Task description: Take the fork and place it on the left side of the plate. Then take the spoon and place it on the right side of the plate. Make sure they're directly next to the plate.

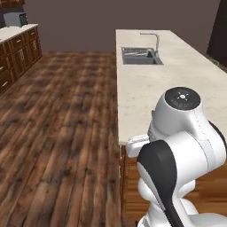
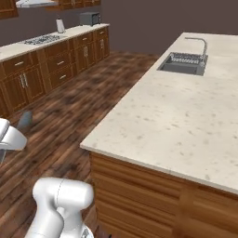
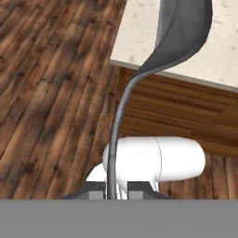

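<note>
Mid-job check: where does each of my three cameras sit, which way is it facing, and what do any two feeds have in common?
Left base view: behind the arm's left, looking forward and down along the island counter to the sink; the arm's white and dark links fill the lower right.
Right base view: behind the arm's right, facing the same counter corner and sink; white arm links at lower left.
Hand view: on the hand, looking along the spoon pinched by its handle in the gripper, past a white link to the floor.
Shared: all three show the counter edge and wood floor.
</note>
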